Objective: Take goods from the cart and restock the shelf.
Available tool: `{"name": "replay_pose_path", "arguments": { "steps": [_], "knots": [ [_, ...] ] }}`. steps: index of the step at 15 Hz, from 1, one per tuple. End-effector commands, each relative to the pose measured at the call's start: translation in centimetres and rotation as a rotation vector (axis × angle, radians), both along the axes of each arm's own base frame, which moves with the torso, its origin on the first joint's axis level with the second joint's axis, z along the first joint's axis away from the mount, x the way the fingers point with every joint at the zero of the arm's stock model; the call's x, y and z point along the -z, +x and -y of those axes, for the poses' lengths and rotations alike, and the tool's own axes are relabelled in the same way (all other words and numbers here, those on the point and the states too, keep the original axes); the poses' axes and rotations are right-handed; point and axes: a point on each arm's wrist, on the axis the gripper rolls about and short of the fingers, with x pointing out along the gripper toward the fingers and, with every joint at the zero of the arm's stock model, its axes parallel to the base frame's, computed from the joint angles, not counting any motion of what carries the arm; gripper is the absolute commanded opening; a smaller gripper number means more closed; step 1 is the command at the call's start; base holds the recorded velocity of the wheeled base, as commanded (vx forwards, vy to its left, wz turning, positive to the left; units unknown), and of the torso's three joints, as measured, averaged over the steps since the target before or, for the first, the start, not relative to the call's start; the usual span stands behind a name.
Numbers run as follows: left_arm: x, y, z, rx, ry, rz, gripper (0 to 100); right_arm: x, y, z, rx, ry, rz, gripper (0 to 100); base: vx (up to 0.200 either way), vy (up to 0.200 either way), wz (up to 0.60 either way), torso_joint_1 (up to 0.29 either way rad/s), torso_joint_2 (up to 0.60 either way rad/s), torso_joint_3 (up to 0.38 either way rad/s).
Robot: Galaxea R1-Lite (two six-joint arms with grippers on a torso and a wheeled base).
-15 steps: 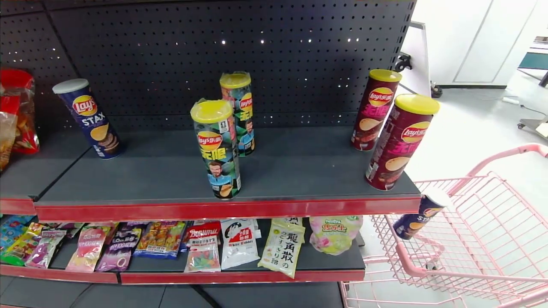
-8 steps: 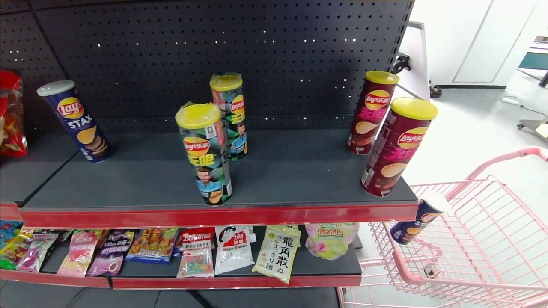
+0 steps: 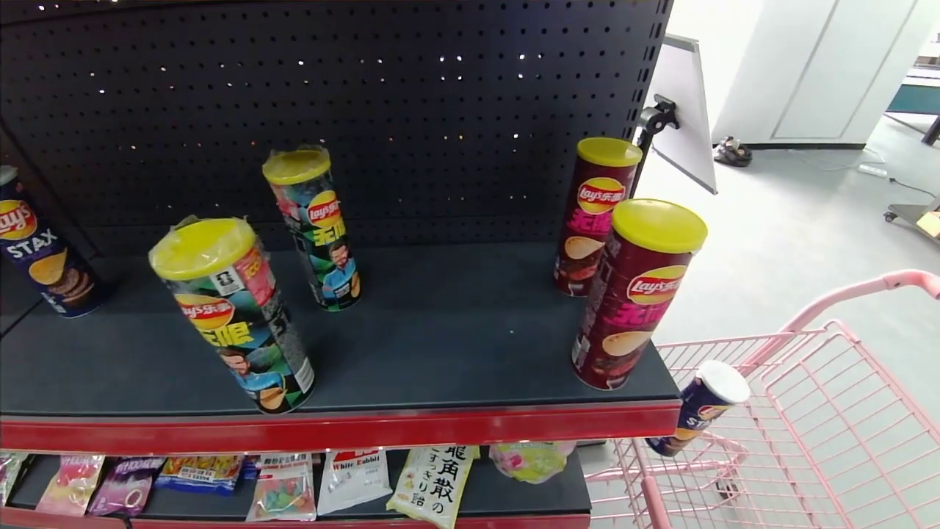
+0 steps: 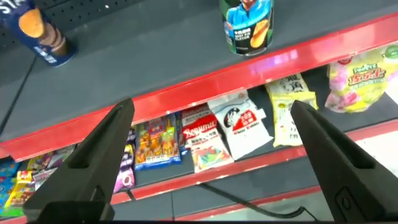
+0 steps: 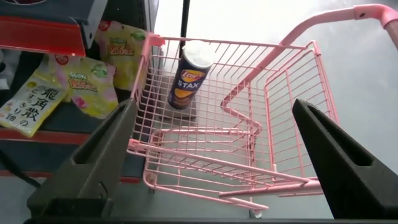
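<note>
A pink wire cart [image 3: 844, 345] stands right of the shelf, with one blue chip can [image 3: 698, 408] leaning in its front corner. My right gripper [image 5: 208, 165] hangs open above the cart [image 5: 273, 81], and the blue can [image 5: 189, 74] lies beyond its fingers. On the dark upper shelf [image 3: 440, 345] stand two maroon cans [image 3: 635, 294], two green-patterned cans [image 3: 235, 316] and a blue can [image 3: 37, 250] at the far left. My left gripper [image 4: 211, 165] is open in front of the shelf's red edge [image 4: 186, 93], holding nothing.
Snack bags [image 3: 352, 477] lie in a row on the lower shelf [image 4: 236, 124]. A pegboard back wall closes the shelf behind. A white sign board [image 3: 683, 110] sticks out at the shelf's right end. Grey floor spreads to the right of the cart.
The head camera has moved nearer to the shelf and towards the right, so the whole picture has shifted. The cans and the cart stand where they were.
</note>
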Motion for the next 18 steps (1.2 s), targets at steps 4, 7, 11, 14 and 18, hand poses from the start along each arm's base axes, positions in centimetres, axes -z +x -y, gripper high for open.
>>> {"name": "replay_pose_path", "arguments": {
  "steps": [4, 7, 11, 14, 18],
  "knots": [
    [0.07, -0.13, 0.02, -0.003, 0.029, 0.009, 100, -0.01, 0.02, -0.01, -0.002, 0.0, 0.0, 100, 0.0, 0.0, 0.0, 0.0, 0.0, 0.0],
    [0.31, -0.1, 0.01, -0.003, 0.03, 0.005, 100, -0.01, 0.0, 0.0, -0.001, 0.0, 0.002, 100, -0.2, -0.067, 0.0, 0.012, 0.01, -0.001],
    [0.37, -0.17, 0.03, 0.003, 0.03, 0.01, 100, -0.01, 0.0, 0.0, -0.001, 0.0, 0.002, 100, 0.0, 0.0, 0.0, 0.0, 0.0, 0.0],
    [0.38, -0.21, 0.04, 0.003, 0.03, 0.013, 100, -0.01, 0.0, 0.0, -0.001, -0.002, 0.002, 100, 0.0, 0.0, 0.0, 0.0, 0.0, 0.0],
    [0.48, -0.28, 0.05, 0.003, 0.031, 0.017, 100, 0.03, 0.0, 0.0, -0.002, -0.006, 0.0, 100, 0.0, 0.0, 0.0, 0.0, 0.0, 0.0]
  ]
}}
